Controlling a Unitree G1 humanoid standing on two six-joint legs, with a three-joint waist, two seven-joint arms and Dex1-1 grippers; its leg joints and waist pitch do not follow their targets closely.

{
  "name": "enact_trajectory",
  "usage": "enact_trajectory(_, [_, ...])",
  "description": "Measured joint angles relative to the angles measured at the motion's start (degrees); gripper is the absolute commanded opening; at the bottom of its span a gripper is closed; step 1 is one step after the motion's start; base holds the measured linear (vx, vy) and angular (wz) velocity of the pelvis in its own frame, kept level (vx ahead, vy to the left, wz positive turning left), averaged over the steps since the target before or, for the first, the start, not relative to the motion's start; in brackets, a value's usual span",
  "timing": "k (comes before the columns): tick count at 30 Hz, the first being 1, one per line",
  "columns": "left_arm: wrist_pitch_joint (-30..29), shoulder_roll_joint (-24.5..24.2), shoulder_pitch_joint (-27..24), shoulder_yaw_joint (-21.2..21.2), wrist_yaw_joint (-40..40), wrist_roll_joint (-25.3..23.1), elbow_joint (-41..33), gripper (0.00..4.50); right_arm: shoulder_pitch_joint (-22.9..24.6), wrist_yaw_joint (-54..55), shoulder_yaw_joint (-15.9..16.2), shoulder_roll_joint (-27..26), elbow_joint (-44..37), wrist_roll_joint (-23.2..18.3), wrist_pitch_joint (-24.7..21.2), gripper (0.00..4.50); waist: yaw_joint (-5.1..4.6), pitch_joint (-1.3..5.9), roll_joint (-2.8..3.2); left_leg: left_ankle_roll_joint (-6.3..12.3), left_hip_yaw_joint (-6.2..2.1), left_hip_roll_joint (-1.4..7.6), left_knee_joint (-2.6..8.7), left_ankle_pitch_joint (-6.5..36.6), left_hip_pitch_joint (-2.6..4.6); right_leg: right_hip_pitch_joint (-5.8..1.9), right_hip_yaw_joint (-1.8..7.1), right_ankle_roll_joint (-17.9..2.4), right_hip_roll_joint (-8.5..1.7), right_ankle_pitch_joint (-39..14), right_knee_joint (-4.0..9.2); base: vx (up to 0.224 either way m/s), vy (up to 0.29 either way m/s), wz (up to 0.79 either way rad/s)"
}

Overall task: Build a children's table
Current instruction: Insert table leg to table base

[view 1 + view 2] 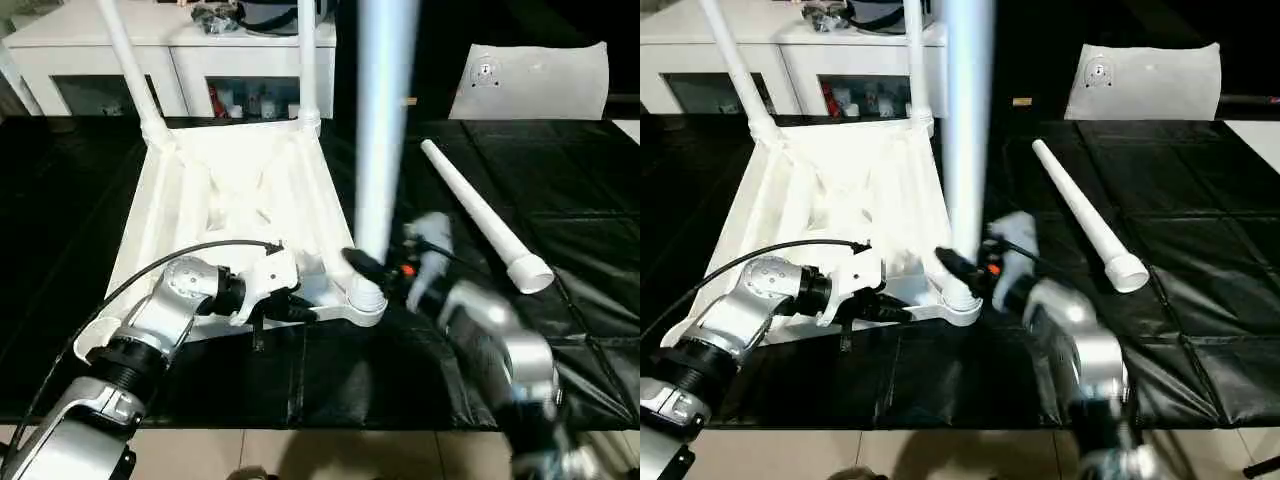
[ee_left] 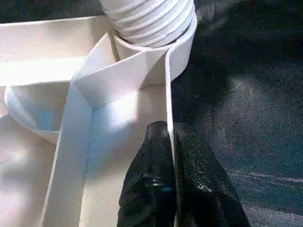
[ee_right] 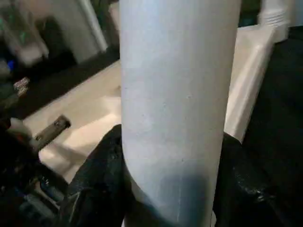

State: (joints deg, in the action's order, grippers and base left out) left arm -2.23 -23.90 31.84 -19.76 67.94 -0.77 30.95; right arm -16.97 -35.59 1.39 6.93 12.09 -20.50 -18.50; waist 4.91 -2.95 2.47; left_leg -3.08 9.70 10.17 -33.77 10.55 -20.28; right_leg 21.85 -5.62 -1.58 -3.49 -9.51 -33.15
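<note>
The left pincer [image 2: 171, 142] pinches the upturned top's rim [image 2: 166, 90]. The right pincer [image 3: 173, 161] grips an upright leg [image 1: 385, 130] — seated in the near corner socket [image 1: 366, 300].

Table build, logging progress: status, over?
Left gripper shut on tabletop rim. Right gripper holds third leg in near socket. Fourth leg loose on mat.

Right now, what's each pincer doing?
Left pincer: shut on the table top's rim.
Right pincer: closed around the upright leg in the near corner socket.
</note>
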Motion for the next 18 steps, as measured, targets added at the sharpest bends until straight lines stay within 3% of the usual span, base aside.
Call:
enact_trajectory(12, [-0.6,0.16,0.16,0.1,0.06,0.42,0.39,0.0,3.29,0.68,-2.94,-3.44,2.25,-2.32,7.89,1.88,0.01,-0.04,0.53,0.0,0.0,-0.03,0.09,0.0,0.04,0.0,0.0,0.0,0.0,0.0,0.02,0.0,0.0,0.0])
enact_trajectory(18, [-0.48,0.37,0.19,0.05,0.37,0.53,0.39,0.0,6.04,0.48,-1.44,-2.89,0.44,-1.1,11.95,1.88,0.21,-0.03,0.54,0.0,0.0,-0.05,0.19,0.0,0.02,-0.01,0.01,0.08,-0.01,-0.05,0.06,0.0,0.0,0.0])
